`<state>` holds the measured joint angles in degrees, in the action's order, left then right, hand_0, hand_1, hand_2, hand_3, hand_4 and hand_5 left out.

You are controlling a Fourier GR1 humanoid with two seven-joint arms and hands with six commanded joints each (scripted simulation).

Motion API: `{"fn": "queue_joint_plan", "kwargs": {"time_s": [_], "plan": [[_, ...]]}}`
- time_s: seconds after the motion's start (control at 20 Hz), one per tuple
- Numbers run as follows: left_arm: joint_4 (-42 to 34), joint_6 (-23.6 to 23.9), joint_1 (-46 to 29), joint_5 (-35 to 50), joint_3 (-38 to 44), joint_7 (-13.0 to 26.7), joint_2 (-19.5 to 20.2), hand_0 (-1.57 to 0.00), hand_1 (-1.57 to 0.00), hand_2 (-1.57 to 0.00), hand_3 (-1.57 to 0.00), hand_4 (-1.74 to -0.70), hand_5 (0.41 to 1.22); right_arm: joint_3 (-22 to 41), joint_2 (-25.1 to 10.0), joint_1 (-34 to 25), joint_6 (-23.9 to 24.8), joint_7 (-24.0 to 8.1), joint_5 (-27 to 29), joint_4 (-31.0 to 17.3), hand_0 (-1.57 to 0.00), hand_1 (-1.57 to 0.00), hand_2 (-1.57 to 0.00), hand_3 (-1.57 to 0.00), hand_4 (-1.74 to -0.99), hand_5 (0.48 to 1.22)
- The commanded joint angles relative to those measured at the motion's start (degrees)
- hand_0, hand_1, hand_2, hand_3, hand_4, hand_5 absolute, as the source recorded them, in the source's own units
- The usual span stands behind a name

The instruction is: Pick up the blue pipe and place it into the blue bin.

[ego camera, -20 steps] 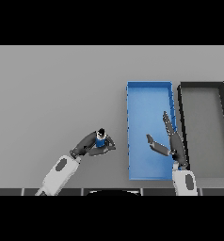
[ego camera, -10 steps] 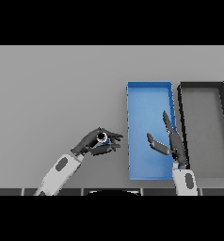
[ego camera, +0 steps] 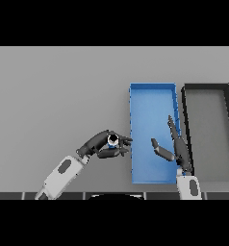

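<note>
Blue pipe [ego camera: 113, 140] sits pinched in left hand [ego camera: 103, 144], fingers and thumb curled round it, end-on to the head view, just beside the blue bin's [ego camera: 152, 93] left wall near the table's [ego camera: 54, 91] front edge. Left forearm angles in from lower left. Right hand [ego camera: 173, 146] over the bin's right side, fingers straight, thumb splayed, holding nothing. Dark bin [ego camera: 206, 88] touches it on the right.

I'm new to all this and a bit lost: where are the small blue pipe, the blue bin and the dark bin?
small blue pipe [ego camera: 113, 140], head view, its round end.
blue rectangular bin [ego camera: 150, 115], head view, bare floor.
dark rectangular bin [ego camera: 208, 125], head view, bare floor.
</note>
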<state>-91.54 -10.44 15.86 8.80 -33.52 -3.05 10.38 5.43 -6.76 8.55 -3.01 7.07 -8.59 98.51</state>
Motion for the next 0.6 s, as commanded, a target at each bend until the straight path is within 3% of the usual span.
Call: {"fn": "queue_joint_plan", "kwargs": {"time_s": [0.0,0.25,0.4,0.45,0.55], "plan": [[-0.4,0.1,0.2,0.3,0.1,0.6,-0.2,-1.57,-1.57,-1.57,-1.44,-1.73,1.219,-0.1,0.1,0.3,0.2,0.0,0.0,0.2,0.00,0.00,0.00,0.00,-1.177,0.629],[0.4,-0.3,0.0,0.1,0.4,0.2,0.2,-1.57,-1.57,-1.57,-1.44,-1.73,1.220,0.3,0.3,2.1,0.2,0.8,-0.1,1.3,0.00,0.00,0.00,0.00,-1.209,0.623],[0.1,-0.1,-0.1,-0.6,0.0,0.3,0.1,-1.57,-1.57,-1.57,-1.44,-1.73,1.220,-0.3,0.0,1.6,-0.7,1.2,1.7,2.3,0.00,0.00,0.00,0.00,-1.191,0.619],[0.2,-0.1,-0.2,-0.9,-0.2,0.4,0.1,-1.57,-1.57,-1.57,-1.44,-1.73,1.221,-0.7,-0.9,1.2,-2.4,1.7,4.1,4.1,0.00,0.00,0.00,0.00,-1.195,0.610],[-0.6,-0.6,-0.4,0.0,0.2,0.0,0.7,-1.57,-1.57,-1.57,-1.44,-1.73,1.221,-0.7,-2.5,0.6,-7.6,-0.4,10.6,7.3,0.00,0.00,0.00,0.00,-1.199,0.593]]}}
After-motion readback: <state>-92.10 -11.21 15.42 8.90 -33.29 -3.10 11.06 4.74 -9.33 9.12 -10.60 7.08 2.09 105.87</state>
